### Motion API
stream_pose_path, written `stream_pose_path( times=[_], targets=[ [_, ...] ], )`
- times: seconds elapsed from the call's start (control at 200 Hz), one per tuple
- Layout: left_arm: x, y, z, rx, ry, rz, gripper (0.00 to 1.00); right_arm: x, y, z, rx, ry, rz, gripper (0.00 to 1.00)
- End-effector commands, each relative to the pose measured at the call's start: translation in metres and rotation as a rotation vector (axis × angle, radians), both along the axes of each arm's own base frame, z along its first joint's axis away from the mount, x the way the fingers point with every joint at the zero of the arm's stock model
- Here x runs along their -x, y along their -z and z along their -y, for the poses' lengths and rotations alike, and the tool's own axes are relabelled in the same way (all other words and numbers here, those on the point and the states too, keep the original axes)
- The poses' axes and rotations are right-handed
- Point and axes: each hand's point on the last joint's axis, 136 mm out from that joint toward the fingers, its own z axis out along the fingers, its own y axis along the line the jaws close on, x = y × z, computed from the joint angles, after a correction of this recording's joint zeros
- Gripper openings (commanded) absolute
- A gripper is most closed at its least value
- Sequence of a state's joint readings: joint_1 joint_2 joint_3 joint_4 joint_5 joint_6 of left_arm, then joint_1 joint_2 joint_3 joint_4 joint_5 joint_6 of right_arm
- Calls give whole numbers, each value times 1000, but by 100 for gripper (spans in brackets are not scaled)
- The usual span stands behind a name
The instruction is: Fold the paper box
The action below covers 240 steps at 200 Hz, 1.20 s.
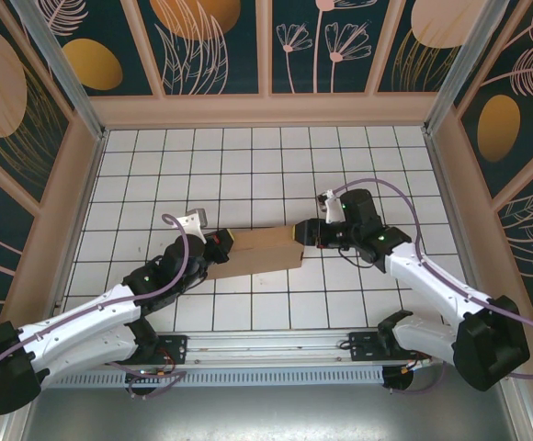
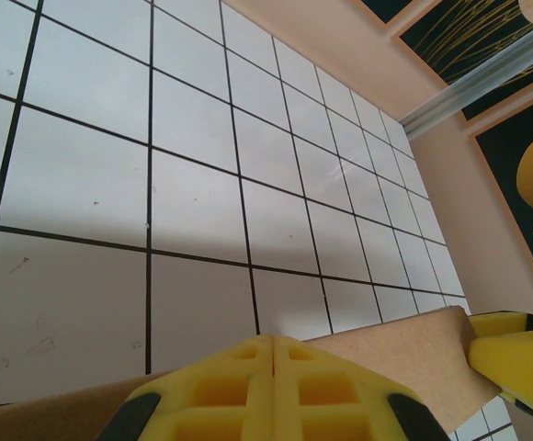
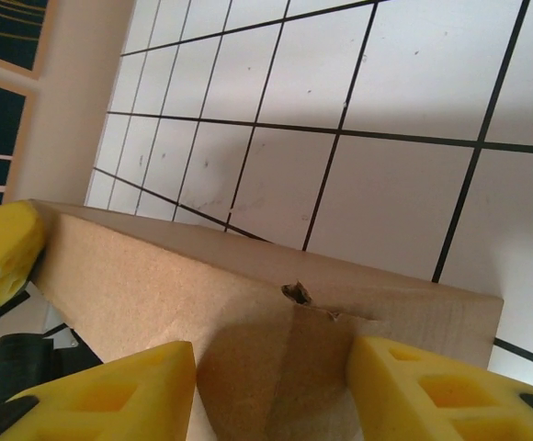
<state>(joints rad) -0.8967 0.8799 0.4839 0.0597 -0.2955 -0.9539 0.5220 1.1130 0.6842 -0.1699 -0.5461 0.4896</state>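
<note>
— Jaws first: what do we see on the left gripper (image 2: 273, 354)?
— We see its two yellow fingers (image 2: 234, 358) pressed together, closed tight along the seam between them. The paper box (image 1: 262, 253) passes just behind the tips as a brown edge, and we cannot tell whether the tips touch it.
— And the right gripper (image 3: 271, 354)?
— Its jaws stand spread, one yellow finger to each side, and brown cardboard fills the gap between them. The card runs on past both fingers, so we read no pinch across it. Whether the pads press on it, we cannot tell.
— What do we note on the card there?
— We see a crease (image 3: 294, 367) running down from a small ragged notch (image 3: 296, 294) near the upper edge, with shadow over the panel between the fingers.
— Where does the box lie?
— From above, we find it long and low on the white gridded table (image 1: 248, 165), near the middle and a little toward the near side. Its long axis goes left to right, the right end slightly farther than the left.
— And the arms around it?
— We see the left gripper at the box's left end and the right gripper at its right end, facing each other along it. Around the table stand panels (image 1: 211, 46) painted with leaves, on the left, far and right sides.
</note>
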Motion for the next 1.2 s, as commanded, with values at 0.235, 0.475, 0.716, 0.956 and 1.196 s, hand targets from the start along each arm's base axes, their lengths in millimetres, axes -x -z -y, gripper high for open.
stream_pose_path(
  times=[0.235, 0.475, 0.716, 0.956, 1.196],
  targets=[
    [24, 55, -6, -112, 67, -154, 0, -14, -54, 31, 233, 92, 202, 47],
    [22, 50, -6, -111, 60, -149, 0, 7, -82, -32, 217, -86, 353, 30],
    [22, 47, -7, -114, 56, -147, 0, 31, -73, -94, 90, -239, 308, 0],
    [20, 38, -9, -113, 47, -129, 0, 33, -39, -108, 137, -252, 252, 0],
    [16, 18, -10, -115, 38, -88, 0, 26, -6, -96, 241, -192, 217, 0]
  ],
)
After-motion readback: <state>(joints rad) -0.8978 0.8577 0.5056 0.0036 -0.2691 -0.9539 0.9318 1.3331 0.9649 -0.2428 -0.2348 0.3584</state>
